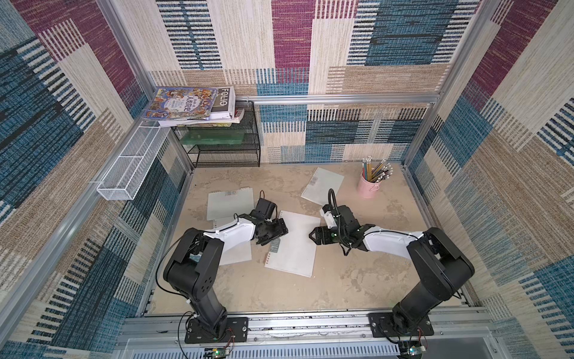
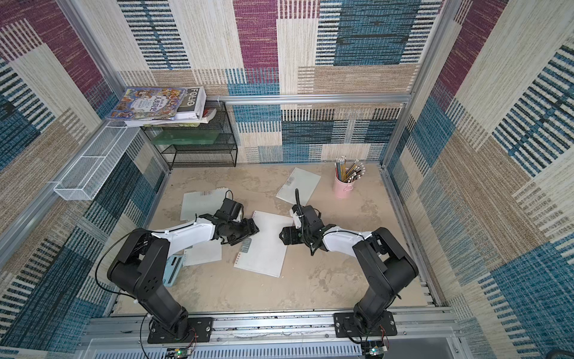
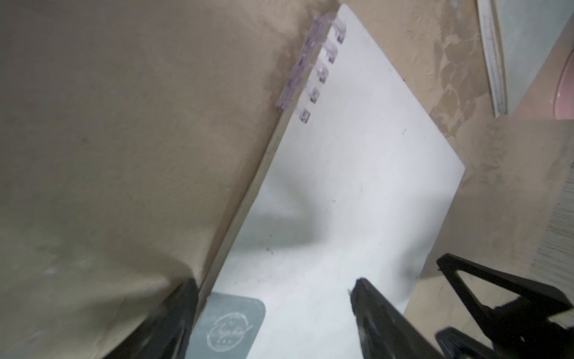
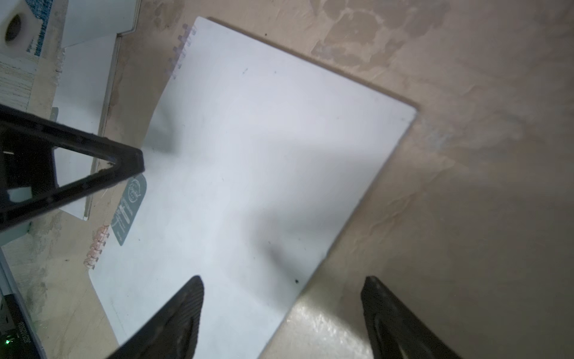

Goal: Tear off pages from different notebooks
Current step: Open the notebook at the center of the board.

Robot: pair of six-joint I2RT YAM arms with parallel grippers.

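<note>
Two end effectors are spread wide, nothing grasped | left end effector (image 3: 273, 281) is positioned astride the binding edge of the mid-frame notebook (image 1: 296, 248) | right end effector (image 4: 283, 278) is positioned astride its opposite edge

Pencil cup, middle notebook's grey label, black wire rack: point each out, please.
pencil cup (image 1: 367, 188), in a top view, on its pink wall.
grey label (image 3: 232, 326), left wrist view, on its printed middle.
black wire rack (image 1: 228, 160), in a top view, on its lower front mesh.

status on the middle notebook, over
Left gripper open, straddling spiral edge of middle notebook. Right gripper open at its opposite edge. Neither holding anything. Nothing in the way.
</note>
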